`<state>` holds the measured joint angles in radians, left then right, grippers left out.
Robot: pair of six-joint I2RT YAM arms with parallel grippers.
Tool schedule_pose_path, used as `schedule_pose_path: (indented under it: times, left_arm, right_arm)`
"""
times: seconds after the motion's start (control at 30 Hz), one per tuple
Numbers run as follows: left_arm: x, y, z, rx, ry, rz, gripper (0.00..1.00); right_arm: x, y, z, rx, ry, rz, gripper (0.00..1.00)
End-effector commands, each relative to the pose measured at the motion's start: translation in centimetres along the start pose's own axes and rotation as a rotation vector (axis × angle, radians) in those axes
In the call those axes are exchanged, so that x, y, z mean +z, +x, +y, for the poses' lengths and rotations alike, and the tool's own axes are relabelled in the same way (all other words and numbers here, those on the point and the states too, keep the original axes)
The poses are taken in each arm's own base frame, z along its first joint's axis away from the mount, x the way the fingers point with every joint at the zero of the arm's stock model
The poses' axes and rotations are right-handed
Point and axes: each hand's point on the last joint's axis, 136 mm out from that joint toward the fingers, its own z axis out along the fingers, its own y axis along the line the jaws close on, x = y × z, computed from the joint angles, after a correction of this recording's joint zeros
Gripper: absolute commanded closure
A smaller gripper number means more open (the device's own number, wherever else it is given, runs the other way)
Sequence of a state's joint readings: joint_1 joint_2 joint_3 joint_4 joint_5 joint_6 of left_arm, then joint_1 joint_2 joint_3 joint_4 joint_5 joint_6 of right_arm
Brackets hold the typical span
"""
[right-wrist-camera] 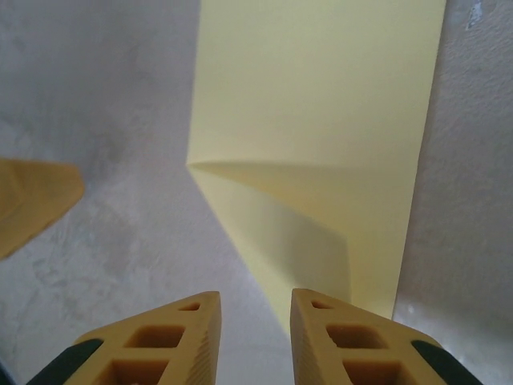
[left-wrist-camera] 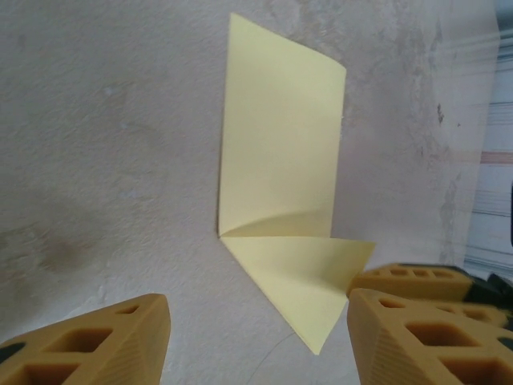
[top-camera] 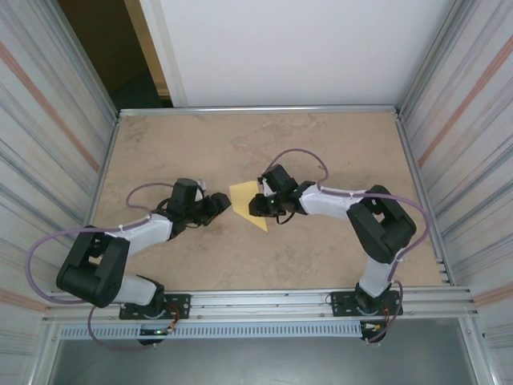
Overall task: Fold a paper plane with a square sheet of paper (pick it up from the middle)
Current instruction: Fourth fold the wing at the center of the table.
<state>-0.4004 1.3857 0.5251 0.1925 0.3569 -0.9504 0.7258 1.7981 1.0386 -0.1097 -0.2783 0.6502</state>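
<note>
Square sheet of paper (top-camera: 248, 207) lies on the desk (top-camera: 337, 144) between the two arms, apparently with one early fold and a raised flap; most of the folding seems left to do. Left pincer (left-wrist-camera: 256, 321) gapes wide, right pincer (right-wrist-camera: 255, 309) is narrowly parted, and neither grips anything.

No text, label, brand name, number or sign is readable on any surface or object here.

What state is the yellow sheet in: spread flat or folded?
Partly folded. The square sheet of paper shows a crease, with a triangular flap angled off the larger panel.
</note>
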Motion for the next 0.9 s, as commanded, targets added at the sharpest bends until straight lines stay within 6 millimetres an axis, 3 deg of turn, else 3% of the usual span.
schedule_pose_path:
  times: [0.0,0.1,0.37,0.53,0.87]
  left_arm:
    - [0.1,-0.9,-1.1,-0.005,0.046,-0.04,0.39]
    - [0.8,-0.7,-1.2,-0.009,0.045,-0.012,0.41]
    - [2.7,-0.3,-2.2,-0.031,0.073,0.059,0.5]
    - [3.5,0.2,-1.5,-0.066,0.033,0.062,0.59]
    - [4.5,0.6,-0.3,-0.097,-0.029,0.053,0.64]
  right_arm:
    - [0.6,-2.0,-0.1,0.068,-0.017,-0.035,0.71]
    - [1.2,-2.2,-1.0,0.097,-0.01,-0.021,0.75]
    - [2.5,0.1,-3.1,0.141,0.038,0.055,0.82]
    - [2.6,0.2,-3.9,0.153,0.072,0.065,0.82]
    - [2.7,0.4,-4.4,0.159,0.094,0.079,0.82]
